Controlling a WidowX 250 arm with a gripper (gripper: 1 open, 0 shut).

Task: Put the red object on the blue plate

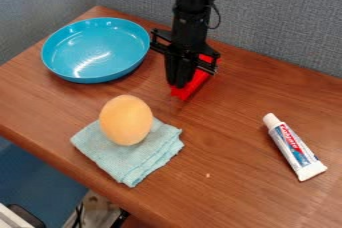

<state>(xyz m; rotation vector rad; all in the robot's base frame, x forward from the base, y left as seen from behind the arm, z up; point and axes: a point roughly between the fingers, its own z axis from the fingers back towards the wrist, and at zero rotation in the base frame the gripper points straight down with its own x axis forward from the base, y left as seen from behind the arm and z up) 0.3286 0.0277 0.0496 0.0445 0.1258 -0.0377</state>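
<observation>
The red object (197, 83), a small bright red block, lies at the middle of the wooden table, to the right of the blue plate (91, 50). My gripper (183, 79) points straight down onto it, and its dark fingers are shut on the block's upper left part. The block sticks out to the lower right of the fingers and looks tilted; whether it still touches the table I cannot tell. The round, glossy blue plate sits at the back left with nothing in it.
An orange egg-like ball (124, 120) rests on a folded light blue cloth (134, 152) near the front edge. A white toothpaste tube (293, 145) lies at the right. The table's front edge runs diagonally at the lower left.
</observation>
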